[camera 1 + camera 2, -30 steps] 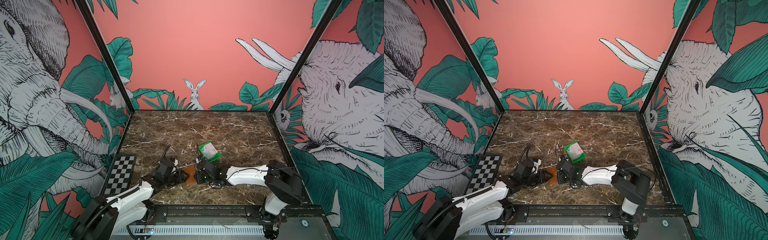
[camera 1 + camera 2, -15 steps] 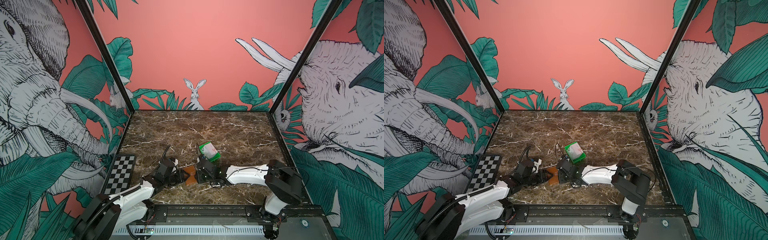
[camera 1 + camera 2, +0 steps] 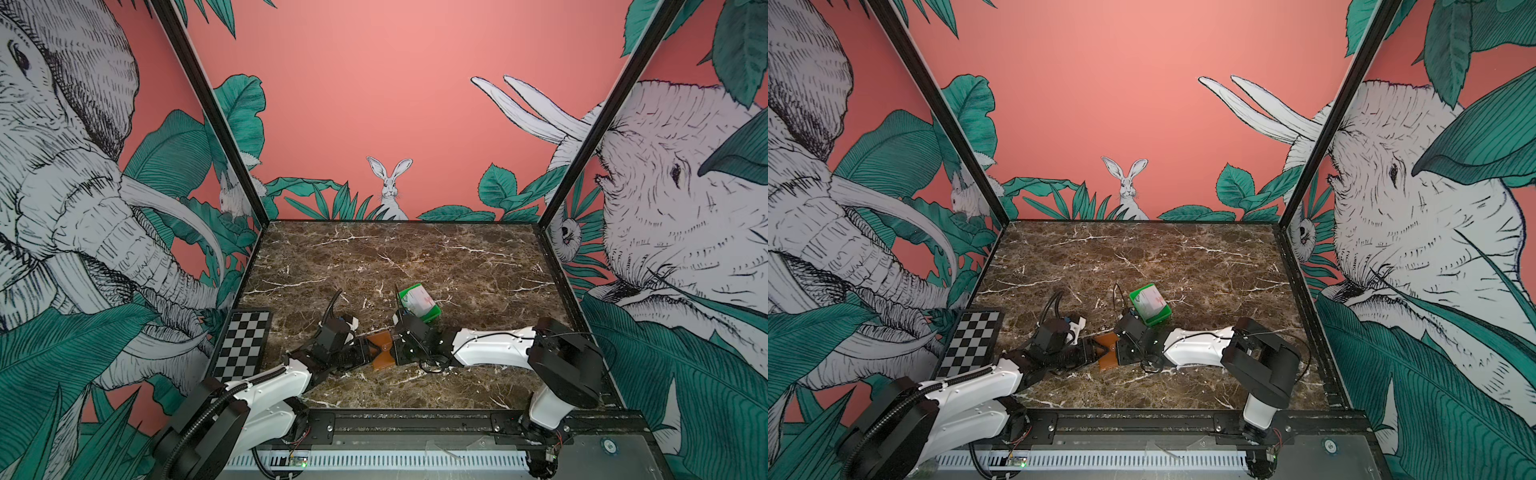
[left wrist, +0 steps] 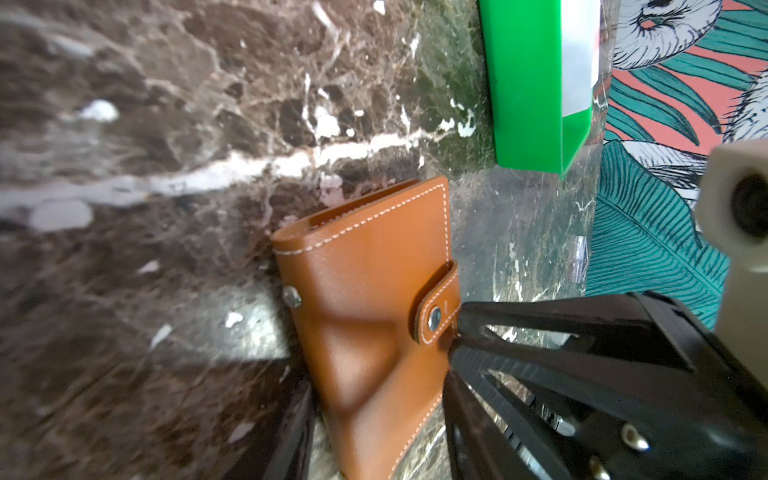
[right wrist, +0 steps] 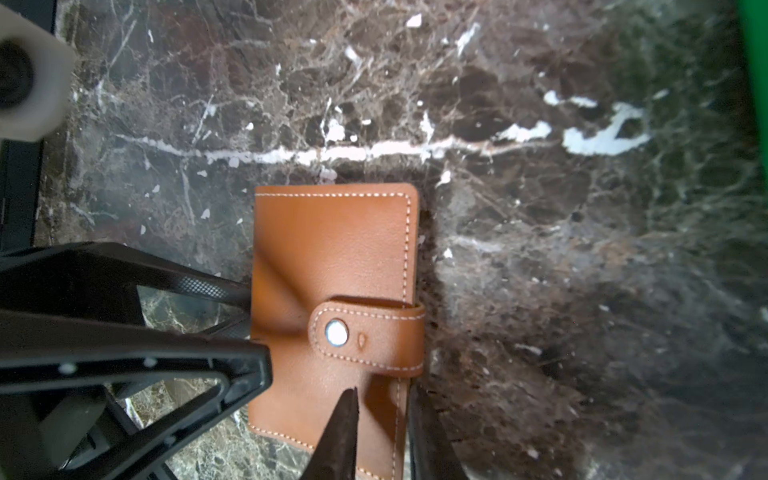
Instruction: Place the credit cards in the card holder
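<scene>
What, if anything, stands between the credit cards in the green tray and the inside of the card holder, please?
The card holder itself: it is closed, its snap tab fastened across the front, so no sleeve is exposed. The credit cards sit apart in the green tray.

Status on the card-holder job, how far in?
Done: nothing yet; the card holder lies snapped shut by its tab on the table. In hand: left gripper and right gripper meet at its opposite edges, jaws at the leather. To do: unsnap it, open it, move the credit cards over from the green tray.
</scene>
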